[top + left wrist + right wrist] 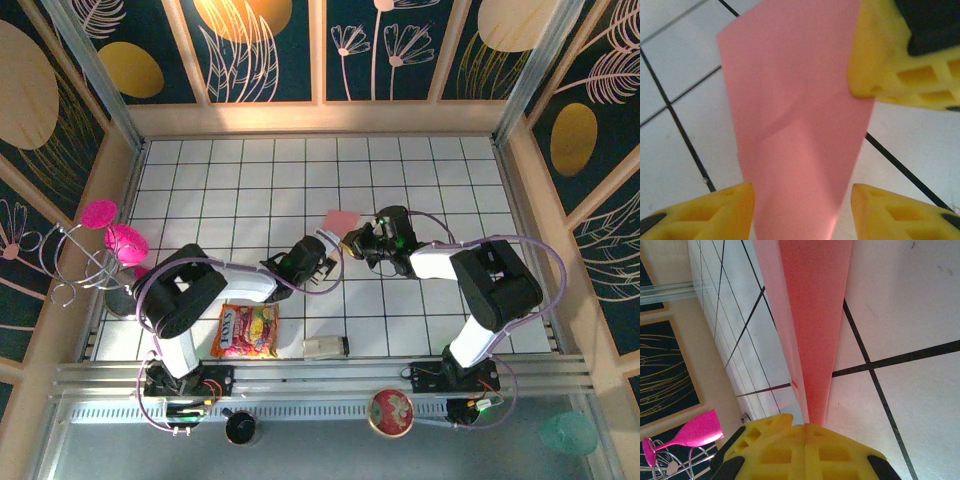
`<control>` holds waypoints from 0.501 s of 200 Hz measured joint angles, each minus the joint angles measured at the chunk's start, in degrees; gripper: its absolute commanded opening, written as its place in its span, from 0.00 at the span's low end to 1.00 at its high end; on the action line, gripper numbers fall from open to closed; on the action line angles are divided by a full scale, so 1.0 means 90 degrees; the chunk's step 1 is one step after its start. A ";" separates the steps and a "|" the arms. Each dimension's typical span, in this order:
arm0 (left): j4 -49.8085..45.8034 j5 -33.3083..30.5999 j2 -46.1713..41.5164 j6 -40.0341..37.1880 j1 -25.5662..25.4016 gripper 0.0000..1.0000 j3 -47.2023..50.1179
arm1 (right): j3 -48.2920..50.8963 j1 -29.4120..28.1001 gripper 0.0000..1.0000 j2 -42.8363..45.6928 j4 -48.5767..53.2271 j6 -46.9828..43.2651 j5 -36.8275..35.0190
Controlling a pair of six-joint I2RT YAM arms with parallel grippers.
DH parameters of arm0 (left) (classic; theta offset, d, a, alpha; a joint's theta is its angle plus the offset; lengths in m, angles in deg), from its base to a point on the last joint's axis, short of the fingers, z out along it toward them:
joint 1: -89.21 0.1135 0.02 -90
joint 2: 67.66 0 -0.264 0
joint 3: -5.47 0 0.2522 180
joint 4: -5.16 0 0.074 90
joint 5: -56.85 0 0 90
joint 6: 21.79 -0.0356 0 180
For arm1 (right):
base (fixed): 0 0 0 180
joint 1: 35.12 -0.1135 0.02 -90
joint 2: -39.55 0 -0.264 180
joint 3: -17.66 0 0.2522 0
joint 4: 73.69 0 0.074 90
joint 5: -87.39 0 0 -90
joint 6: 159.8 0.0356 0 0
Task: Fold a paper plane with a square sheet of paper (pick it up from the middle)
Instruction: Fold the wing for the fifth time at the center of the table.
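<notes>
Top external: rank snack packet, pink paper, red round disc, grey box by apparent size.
1. snack packet
2. red round disc
3. grey box and pink paper: about alike, not ranked; paper partly hidden.

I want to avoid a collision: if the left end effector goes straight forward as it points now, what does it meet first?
The pink paper, which lies between its open fingers; beyond it, probably the right end effector, though depth is unclear.

From my console I saw the left arm (188, 292) and the right arm (495, 285) alike: black joint housings, white link shells, lilac cables (556, 268) looping along them. Their fingers (790, 452) were yellow blocks, moulded with hollow rectangular cells.
</notes>
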 measured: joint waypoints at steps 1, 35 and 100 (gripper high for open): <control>0.0010 -0.0007 0.0000 -0.0010 0.0000 0.51 0.0000 | 0.0000 0.0000 0.00 0.0000 -0.0002 -0.0002 0.0007; 0.0381 -0.0126 0.0000 -0.0206 0.0000 0.46 0.0022 | 0.0000 0.0015 0.01 0.0000 -0.0002 0.0027 0.0087; 0.0634 -0.0053 0.0124 -0.0321 0.0000 0.44 0.0114 | -0.0036 0.0032 0.03 0.0000 0.0005 0.0029 0.0163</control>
